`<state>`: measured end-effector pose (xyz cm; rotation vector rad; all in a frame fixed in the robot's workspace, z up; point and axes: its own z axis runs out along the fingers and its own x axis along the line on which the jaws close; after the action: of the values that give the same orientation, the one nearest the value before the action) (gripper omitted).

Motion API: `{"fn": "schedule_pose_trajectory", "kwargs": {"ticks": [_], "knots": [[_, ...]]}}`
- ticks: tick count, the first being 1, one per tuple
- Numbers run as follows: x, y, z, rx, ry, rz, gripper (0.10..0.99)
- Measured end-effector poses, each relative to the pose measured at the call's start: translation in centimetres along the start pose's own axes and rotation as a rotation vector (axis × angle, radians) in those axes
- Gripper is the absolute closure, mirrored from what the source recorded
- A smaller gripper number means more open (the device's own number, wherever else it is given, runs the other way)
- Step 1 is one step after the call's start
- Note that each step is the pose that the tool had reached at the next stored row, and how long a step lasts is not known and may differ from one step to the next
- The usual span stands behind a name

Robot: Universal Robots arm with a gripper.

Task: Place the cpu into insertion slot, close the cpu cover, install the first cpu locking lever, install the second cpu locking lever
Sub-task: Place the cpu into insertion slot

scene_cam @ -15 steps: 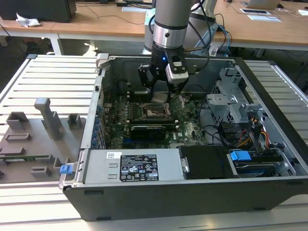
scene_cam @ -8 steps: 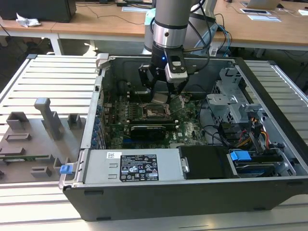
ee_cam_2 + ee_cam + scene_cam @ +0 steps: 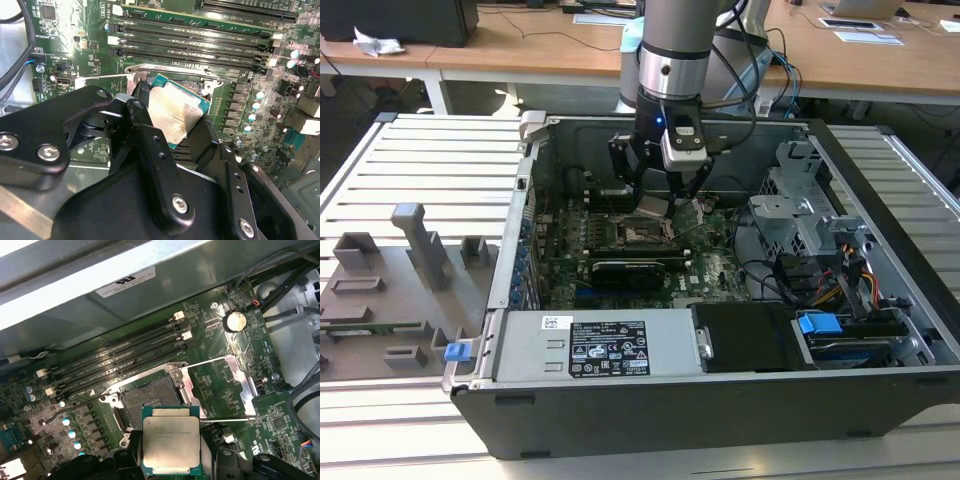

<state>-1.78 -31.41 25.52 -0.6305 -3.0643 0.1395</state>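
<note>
My gripper is shut on the cpu, a small square chip with a silver top, which is tilted a little above the green motherboard. In the first wrist view the cpu hangs just off one side of the bare insertion slot. The cpu cover, a silvery frame with a square window, lies swung open beside the slot. A thin wire locking lever stands released along the cover. In the second wrist view the black fingers clamp the cpu by two opposite edges.
The open computer case walls in the board. Black memory slots run beside the slot, and a round battery sits nearby. A power supply, drive cage and cables lie in the case. Grey fixtures stand at the exterior view's left.
</note>
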Motion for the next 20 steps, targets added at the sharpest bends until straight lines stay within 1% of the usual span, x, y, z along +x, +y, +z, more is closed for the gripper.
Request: {"fn": "schedule_pose_trajectory", "kwargs": {"ticks": [7, 10, 18, 20], "knots": [[0.00, 0.00, 0.02, 0.006, 0.0013, 0.042, 0.541], [0.00, 0.01, 0.04, 0.009, 0.0036, 0.078, 0.541], [0.00, 0.00, 0.04, 0.022, 0.0078, 0.184, 0.541], [0.00, 0.00, 0.04, 0.023, 0.0087, 0.202, 0.541]]}}
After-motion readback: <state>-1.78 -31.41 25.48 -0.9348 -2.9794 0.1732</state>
